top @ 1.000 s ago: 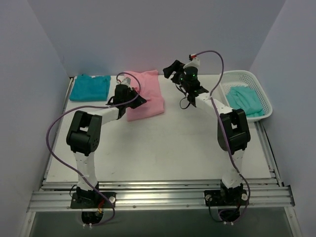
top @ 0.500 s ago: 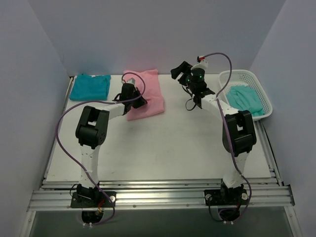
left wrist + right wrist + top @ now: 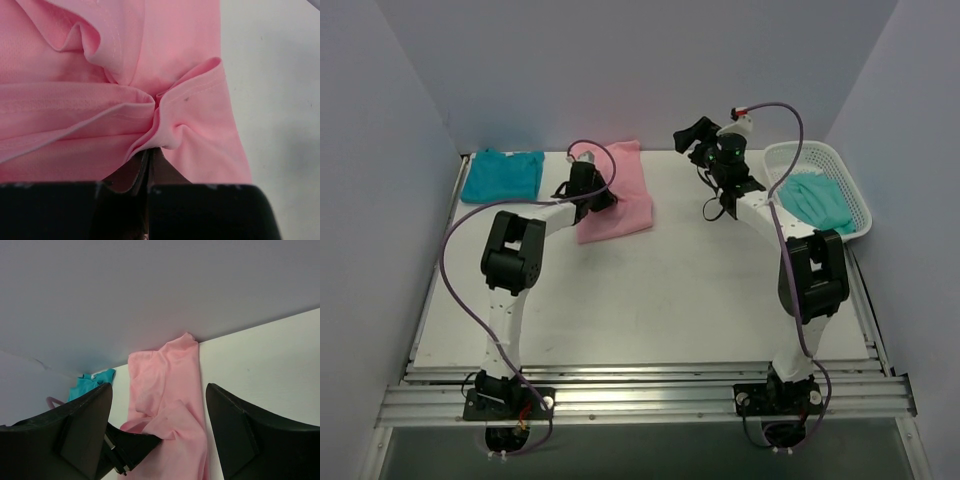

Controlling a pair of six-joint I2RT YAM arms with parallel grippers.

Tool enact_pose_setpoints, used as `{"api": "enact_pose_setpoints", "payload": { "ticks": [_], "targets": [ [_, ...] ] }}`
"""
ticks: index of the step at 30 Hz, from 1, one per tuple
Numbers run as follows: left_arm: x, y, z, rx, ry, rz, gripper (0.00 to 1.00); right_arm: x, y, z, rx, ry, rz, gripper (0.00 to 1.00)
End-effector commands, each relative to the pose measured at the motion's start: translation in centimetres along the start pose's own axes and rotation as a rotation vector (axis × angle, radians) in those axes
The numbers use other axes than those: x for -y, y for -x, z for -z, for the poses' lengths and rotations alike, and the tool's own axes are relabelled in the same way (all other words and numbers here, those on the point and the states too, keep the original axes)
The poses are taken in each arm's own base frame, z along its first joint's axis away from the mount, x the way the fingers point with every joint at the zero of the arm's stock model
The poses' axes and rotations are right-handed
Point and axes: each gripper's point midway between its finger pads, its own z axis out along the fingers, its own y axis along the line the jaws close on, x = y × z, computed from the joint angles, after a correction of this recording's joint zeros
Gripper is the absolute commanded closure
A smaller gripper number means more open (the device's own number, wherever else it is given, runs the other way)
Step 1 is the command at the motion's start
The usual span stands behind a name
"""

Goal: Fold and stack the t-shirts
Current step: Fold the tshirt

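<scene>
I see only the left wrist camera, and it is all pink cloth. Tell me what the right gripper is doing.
Observer: The right gripper is open and holds nothing. It is at the back of the table, to the right of the pink shirt.
Operator: Report the other shirts.
Observer: A teal shirt lies in the far left corner and looks folded.
Operator: Now the third one.
Observer: A paler teal shirt sits bunched inside the white basket at the far right.
</scene>
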Motion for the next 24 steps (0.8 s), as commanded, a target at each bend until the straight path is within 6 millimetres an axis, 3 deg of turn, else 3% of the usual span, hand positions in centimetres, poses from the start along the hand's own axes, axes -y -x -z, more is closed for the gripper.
{"api": "enact_pose_setpoints", "payload": {
  "ticks": [1,9,16,24],
  "targets": [
    [0.5,2.1,-0.5,0.042,0.005,-0.010,0.98,-2.1,4.1,1.3,0.092,0.066,-0.016,0.29],
    [0.6,3.1,-1.3,0.050,-0.003,-0.002,0.98,-2.0,4.2,1.2,0.096,0.071,-0.017,0.29],
    [1.2,6.2,-0.2,0.115,0.019,-0.045,0.98,-1.5,3.8,0.2,0.093,0.082,-0.035,0.29],
    [-1.2,7.5,-2.4,0.088,0.030,-0.014,0.98,-0.6,3.2,-1.0,0.084,0.095,-0.062,0.29]
  ]
}}
